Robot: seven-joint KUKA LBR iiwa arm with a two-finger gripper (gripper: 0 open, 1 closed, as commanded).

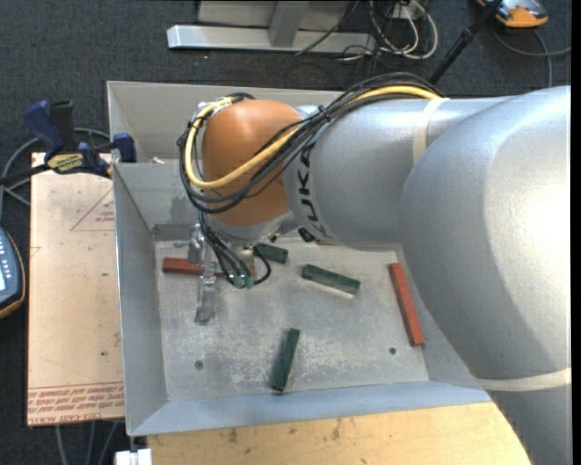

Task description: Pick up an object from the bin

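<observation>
thing: small red bar | pose: lying flat, running left-right | place: resting on the bin floor's left side, right end disappearing behind the gripper

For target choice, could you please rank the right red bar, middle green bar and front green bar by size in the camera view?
1. right red bar
2. front green bar and middle green bar: look alike

Dark grey carpet covers the floor all round, flat and evenly lit, with no hard shadows on it. Up at the far side the pale metal foot of some stand lies across it, a tangle of cables loops just beside that, and an orange-and-black object sits in the far corner.
</observation>
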